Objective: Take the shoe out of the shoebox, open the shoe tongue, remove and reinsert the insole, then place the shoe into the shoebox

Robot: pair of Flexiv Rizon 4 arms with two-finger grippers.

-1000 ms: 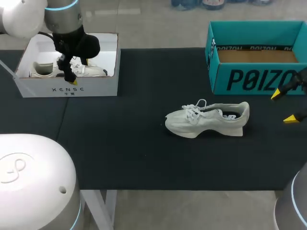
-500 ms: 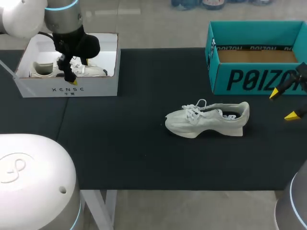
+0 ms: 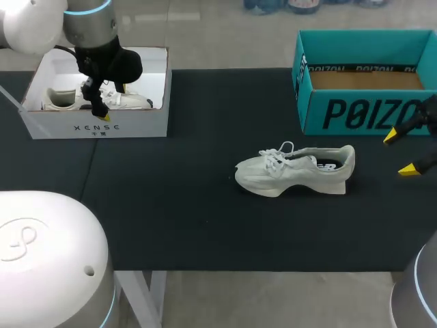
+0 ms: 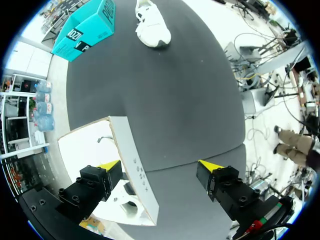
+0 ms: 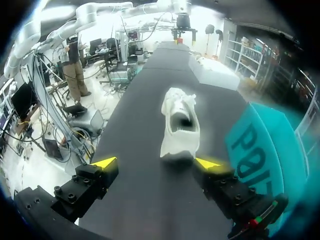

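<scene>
Black surface [image 3: 191, 212], matte, carrying every item. We list them outward from its near edge, each placed by the shoe.

1. Shoe [image 3: 295, 171]: pale grey-white trainer. It stands on its sole near the middle of the surface, outside both boxes. The laces are loose and looped over the tongue. Its toe points toward the white box and its heel toward our right tool.

2. Right tool [image 3: 400, 153]: on our right arm, behind the shoe's heel and apart from it, above the surface. Its fingers are spread wide and hold nothing. In the right wrist view the heel lies ahead of the gap and touches neither yellow tip.

3. Teal shoebox [image 3: 365, 113]: beyond the shoe on the heel side, near it but not touching. It is open-topped, with its brown cardboard floor showing.

4. White box [image 3: 95, 126]: well apart from the shoe, beyond its toe end. It is open-topped, with a second shoe [image 3: 65, 101], also pale, lying inside.

5. Left tool [image 4: 160, 165]: on our left arm, over the white box and farthest from the shoe. Its fingers are spread wide and straddle one wall of the box. One yellow tip is over the interior and the other over the surface outside. It grips nothing.
</scene>
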